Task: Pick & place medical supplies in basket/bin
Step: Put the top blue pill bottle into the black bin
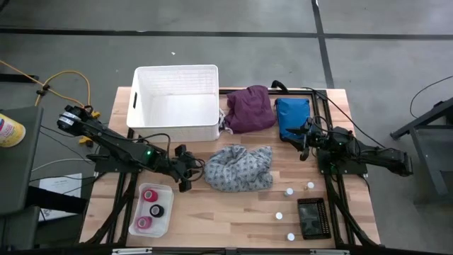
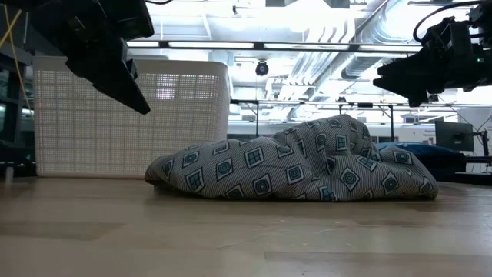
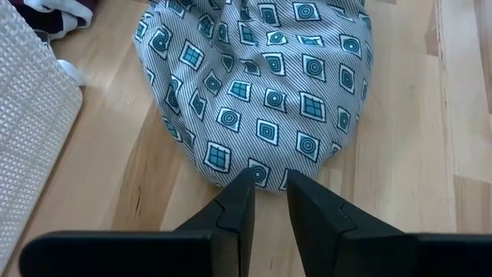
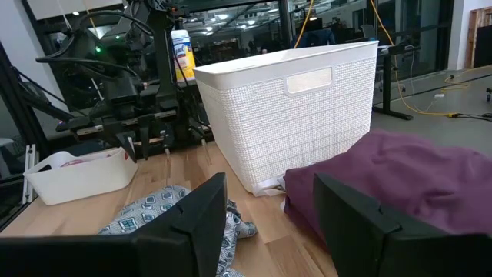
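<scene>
Grey dotted garment (image 2: pixel 307 165) heaped mid-table, just in front of white basket (image 1: pixel 177 103). My left gripper (image 3: pixel 269 188) poised over its near edge, fingers narrowly parted, pinching nothing. My right gripper (image 4: pixel 269 208) raised beside purple garment (image 1: pixel 250 108), right of basket, fingers spread, empty.

Basket: we see the white slotted basket (image 1: pixel 175 103) upright at the table's far side.
Garments: grey patterned cloth (image 1: pixel 238 168) crumpled mid-table; purple cloth (image 1: pixel 250 108) bunched beside the basket.
Tape rolls (image 1: pixel 150 210): in a small tray.
Vials (image 1: pixel 289 191): white-capped, scattered.
</scene>
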